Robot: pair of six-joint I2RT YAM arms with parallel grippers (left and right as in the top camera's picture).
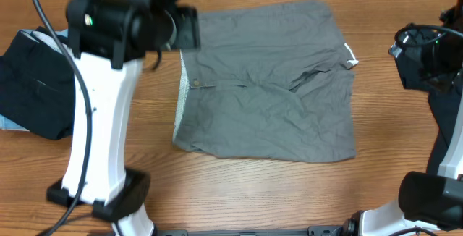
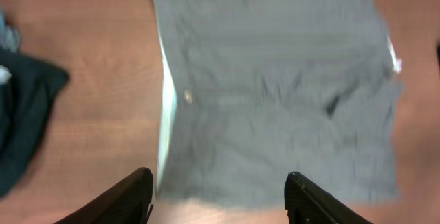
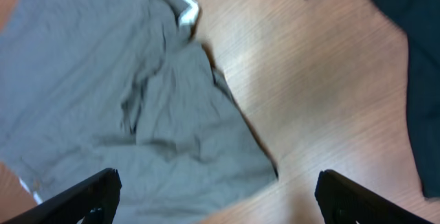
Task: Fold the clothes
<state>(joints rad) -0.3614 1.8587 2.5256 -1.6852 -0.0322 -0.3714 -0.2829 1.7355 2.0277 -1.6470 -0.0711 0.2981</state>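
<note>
The left pincer (image 2: 218,183) and right pincer (image 3: 216,183) hung wide and empty; a shallow pinch might bunch the wrinkled grey garment (image 1: 268,84).

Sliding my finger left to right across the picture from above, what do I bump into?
First the dark folded cloth, then the white left robot arm, the wrinkled grey cotton garment, its small white label, the black right robot arm.

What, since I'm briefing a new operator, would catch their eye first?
The wrinkled grey garment lies spread at the table centre, white label at its right edge. Dark clothes sit piled at left. The left gripper and right gripper hang open, empty, off either side of the grey garment.
</note>
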